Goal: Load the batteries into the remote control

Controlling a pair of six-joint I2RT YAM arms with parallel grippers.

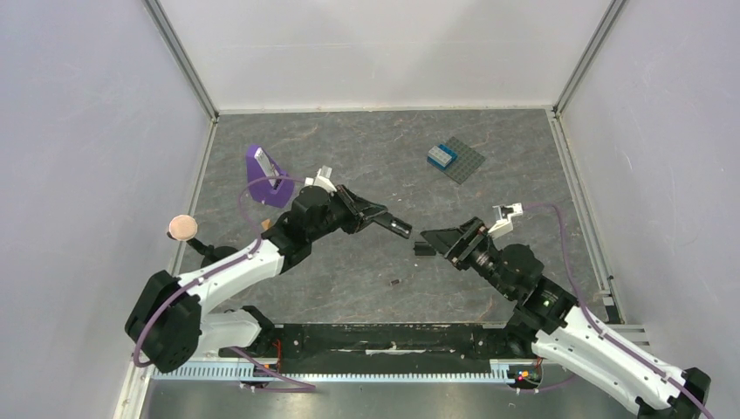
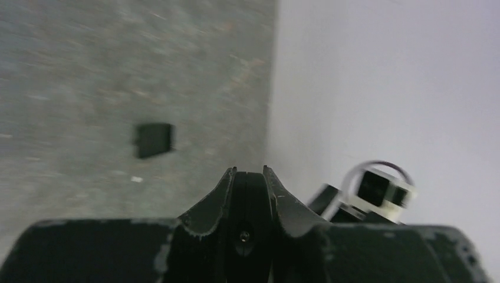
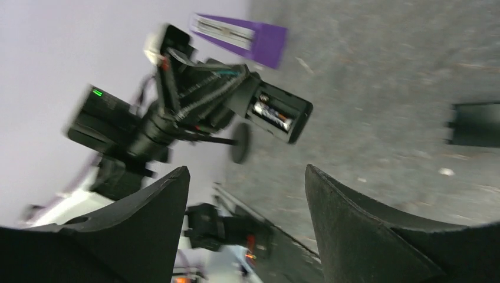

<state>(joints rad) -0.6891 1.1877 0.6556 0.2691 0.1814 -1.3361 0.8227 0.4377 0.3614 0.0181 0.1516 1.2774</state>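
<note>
Holding remote point(image 3: 277, 112) clamped in left hand point(image 2: 247, 175), seated battery point(image 3: 268, 113) inside, right hand point(image 3: 246, 171) wide open and empty; next likely fetching loose battery point(image 1: 395, 282) off surface point(image 1: 349, 148).

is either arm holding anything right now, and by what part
The left gripper has its jaws shut on the remote, holding the end away from the open battery bay. The right gripper is open and empty.

The dark mottled table point(image 1: 366, 157) carries a purple stand point(image 1: 266, 179) near its left edge and a studded grey baseplate point(image 1: 464, 164) with a blue brick point(image 1: 441, 156) toward the far right corner. A small black cover point(image 1: 424, 249) lies mid-table. One tiny dark battery point(image 1: 395, 282) lies closer to the near edge.
</note>
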